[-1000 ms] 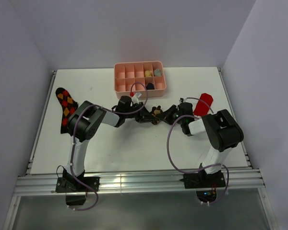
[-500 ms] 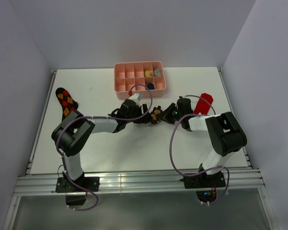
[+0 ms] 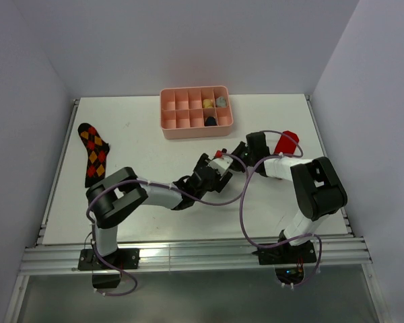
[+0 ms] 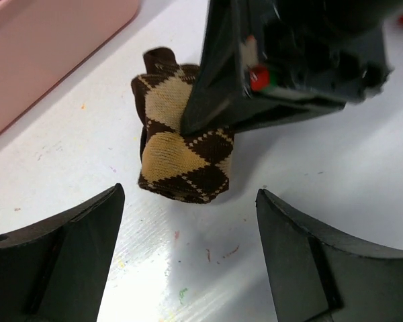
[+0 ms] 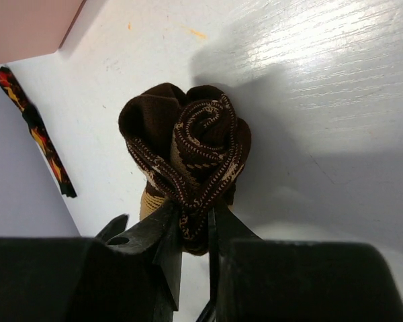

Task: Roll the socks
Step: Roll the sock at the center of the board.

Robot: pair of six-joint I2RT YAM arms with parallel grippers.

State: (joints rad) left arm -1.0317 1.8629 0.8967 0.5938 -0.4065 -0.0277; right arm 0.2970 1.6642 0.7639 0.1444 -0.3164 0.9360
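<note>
I'm holding my left fingers (image 4: 60, 255) wide apart. I'm pinching the rolled tan argyle sock (image 5: 188, 147) with my right fingers (image 5: 164, 251).

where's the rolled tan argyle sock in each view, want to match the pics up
Left wrist: rolled tan argyle sock, upper centre, lying on the white surface.
Right wrist: dead centre, spiral end facing the camera, pinched by the right gripper.
Top external: mid-table where the two arms meet, mostly hidden by them.
Shared landmark: pink tray, top left corner in both wrist views.
</note>
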